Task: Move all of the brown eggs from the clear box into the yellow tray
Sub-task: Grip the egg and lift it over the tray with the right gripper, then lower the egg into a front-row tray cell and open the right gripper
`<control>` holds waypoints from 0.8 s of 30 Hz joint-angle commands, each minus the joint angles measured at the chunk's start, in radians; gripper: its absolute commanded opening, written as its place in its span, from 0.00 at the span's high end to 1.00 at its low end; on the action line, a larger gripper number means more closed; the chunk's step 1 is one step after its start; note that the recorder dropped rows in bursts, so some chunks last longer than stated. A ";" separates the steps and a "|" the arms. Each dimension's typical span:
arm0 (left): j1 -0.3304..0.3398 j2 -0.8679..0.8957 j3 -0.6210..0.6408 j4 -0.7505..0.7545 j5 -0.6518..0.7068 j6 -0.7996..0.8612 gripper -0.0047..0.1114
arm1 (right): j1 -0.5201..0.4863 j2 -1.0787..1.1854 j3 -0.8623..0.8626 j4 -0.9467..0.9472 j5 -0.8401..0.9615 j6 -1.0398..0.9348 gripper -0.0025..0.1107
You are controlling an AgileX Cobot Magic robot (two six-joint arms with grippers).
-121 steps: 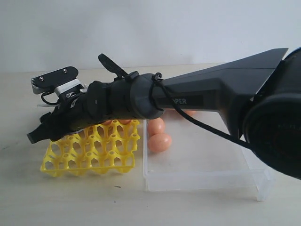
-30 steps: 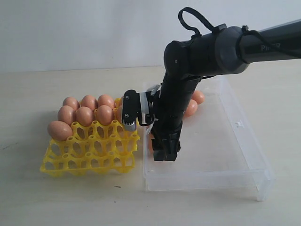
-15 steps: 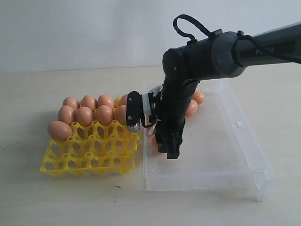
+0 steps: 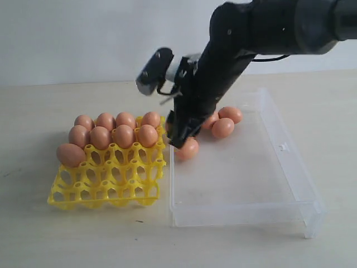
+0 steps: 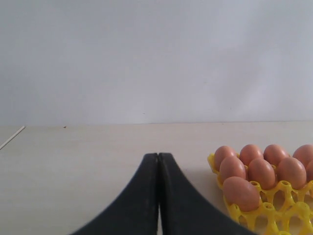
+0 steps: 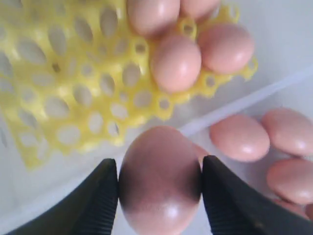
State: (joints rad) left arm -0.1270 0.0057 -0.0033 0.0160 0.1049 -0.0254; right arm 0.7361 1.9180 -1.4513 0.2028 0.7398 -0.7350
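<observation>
The right tool [image 4: 179, 139] grips one brown egg [image 4: 188, 149] across its middle. A dark finger [image 6: 100, 200] presses each flank, and the egg's long axis runs along the fingers. Holding it by the broad sides looks meant to leave the lower end free to settle into a cup without the fingers fouling the posts. The egg hangs at the edge of the clear box [image 4: 304, 192], over the wall that stands just beside the yellow tray [image 4: 106, 188], and appears to be off the box floor.

The tray sits on the counter [image 4: 67, 240], touching or nearly touching the box. This short gap probably explains why the two are set side by side. Nine brown eggs [image 4: 124, 135] already sit in the tray's cups. Four are in the far row, four in the next row, and one is at the outer end of the third row. The cups nearer the camera are open. The free cup beside that lone egg looks like the natural next spot.

In the box, at least three more eggs are clustered at the far end, close to each other, and one is partly hidden behind the arm. By my judgement, the task is well past half done.

The left tool [image 5: 158, 196] has its fingers pressed together on nothing. It is held low over the counter with the filled rows of the tray close by, and it takes no part here.
</observation>
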 commanded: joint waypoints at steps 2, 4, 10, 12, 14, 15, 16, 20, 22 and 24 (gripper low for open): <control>-0.003 -0.006 0.003 -0.007 -0.002 -0.004 0.96 | -0.003 -0.029 -0.002 0.665 -0.092 -0.235 0.98; -0.003 -0.006 0.003 -0.007 -0.002 -0.004 0.96 | -0.003 0.003 0.000 0.871 -0.105 -0.354 0.98; -0.003 -0.006 0.003 -0.007 -0.002 -0.004 0.96 | 0.036 0.069 0.039 1.224 -0.309 -0.544 0.98; -0.003 -0.006 0.003 -0.007 -0.002 -0.004 0.96 | 0.086 0.087 0.083 1.474 -0.380 -0.739 0.98; -0.003 -0.006 0.003 -0.007 -0.002 -0.004 0.96 | 0.132 0.118 0.090 1.542 -0.380 -0.959 0.98; -0.003 -0.006 0.003 -0.007 -0.002 -0.004 0.96 | 0.153 0.135 0.089 1.542 -0.395 -0.986 0.98; -0.003 -0.006 0.003 -0.007 -0.002 -0.004 0.96 | 0.169 0.153 0.086 1.542 -0.413 -0.996 0.98; -0.003 -0.006 0.003 -0.007 -0.002 -0.004 0.96 | 0.183 0.193 0.086 1.542 -0.432 -0.996 0.98; -0.003 -0.006 0.003 -0.007 -0.002 -0.004 0.96 | 0.183 0.210 0.086 1.542 -0.432 -0.994 0.98; -0.003 -0.006 0.003 -0.007 -0.002 -0.004 0.96 | 0.183 0.217 0.086 1.542 -0.453 -1.001 0.98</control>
State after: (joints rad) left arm -0.1270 0.0057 -0.0033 0.0160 0.1049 -0.0254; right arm 0.9201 2.1257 -1.3659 1.7311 0.3104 -1.7171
